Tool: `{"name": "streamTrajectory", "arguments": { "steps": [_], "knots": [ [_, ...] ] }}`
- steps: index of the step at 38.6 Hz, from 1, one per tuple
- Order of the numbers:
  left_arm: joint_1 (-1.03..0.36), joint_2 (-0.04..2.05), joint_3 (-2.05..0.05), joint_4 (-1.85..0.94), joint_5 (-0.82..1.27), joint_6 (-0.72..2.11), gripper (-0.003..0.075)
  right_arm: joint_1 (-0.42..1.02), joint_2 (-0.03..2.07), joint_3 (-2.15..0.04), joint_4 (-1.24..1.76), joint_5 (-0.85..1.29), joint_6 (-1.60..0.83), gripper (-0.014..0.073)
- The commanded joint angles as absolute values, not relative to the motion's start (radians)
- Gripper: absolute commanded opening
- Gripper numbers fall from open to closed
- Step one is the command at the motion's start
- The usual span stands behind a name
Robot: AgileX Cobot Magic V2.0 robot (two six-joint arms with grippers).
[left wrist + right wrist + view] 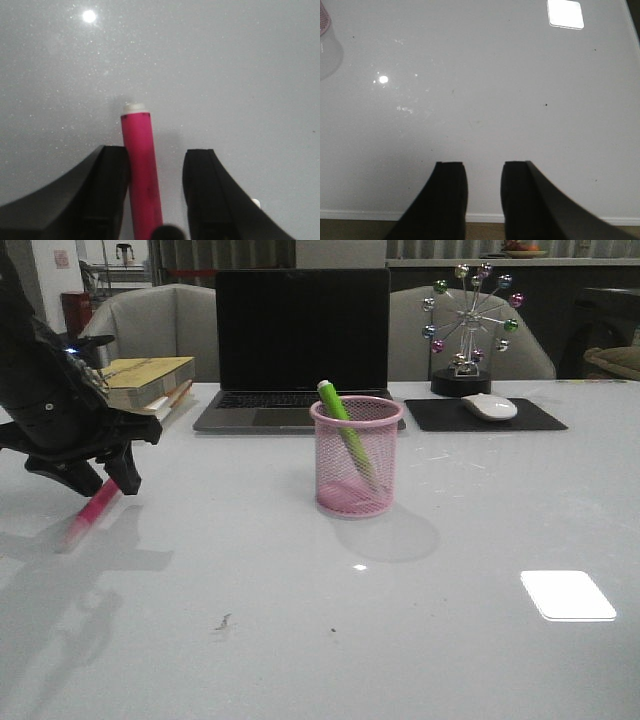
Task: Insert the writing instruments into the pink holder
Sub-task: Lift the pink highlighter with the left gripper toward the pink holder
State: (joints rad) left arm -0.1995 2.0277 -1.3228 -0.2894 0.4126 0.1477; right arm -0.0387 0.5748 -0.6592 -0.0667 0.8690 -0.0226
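Lime green highlighter marker (345, 430) stands tilted inside the pink wire-mesh cylindrical holder (355, 456) at mid-table, its upper end leaning over the rim. Left black gripper (156, 187), fingers parted, has the magenta pink marker (141, 172) between them against one finger; whether it is clamped cannot be told. Right black gripper (484, 197) hangs spread over the white tabletop (495, 90).

Left arm (45, 390) seen as matte black, bulky and angular, a small lit blue-white dot borne on its upper casing, left gripper (155, 195) formed of two broad black wedge-shaped fingers, right gripper (482, 200) built alike, plain black, no markings seen
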Motion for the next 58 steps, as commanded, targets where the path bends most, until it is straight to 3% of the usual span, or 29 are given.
{"name": "streamTrajectory", "arguments": {
  "steps": [1,17,20,26,44,58],
  "knots": [
    [-0.204,1.977,-1.350,-0.277,0.368,0.146,0.0340,-0.047,0.576,-0.686,-0.084,0.810,-0.024,0.0324],
    [-0.204,2.034,-1.350,-0.273,0.381,0.146,0.0327,-0.047,0.576,-0.686,-0.084,0.817,-0.024,0.0324],
    [-0.204,2.041,-1.350,-0.273,0.394,0.146,0.0270,-0.047,0.576,-0.686,-0.084,0.817,-0.024,0.0324],
    [-0.205,2.044,-1.350,-0.273,0.410,0.146,0.0085,-0.047,0.576,-0.686,-0.084,0.817,-0.024,0.0324],
    [-0.211,1.964,-1.350,-0.307,0.424,0.146,0.0100,-0.047,0.576,-0.686,-0.084,0.817,-0.024,0.0324],
    [-0.314,1.710,-1.350,-0.306,0.163,0.146,0.0099,-0.047,0.576,-0.686,-0.084,0.817,-0.024,0.0324]
  ]
}}
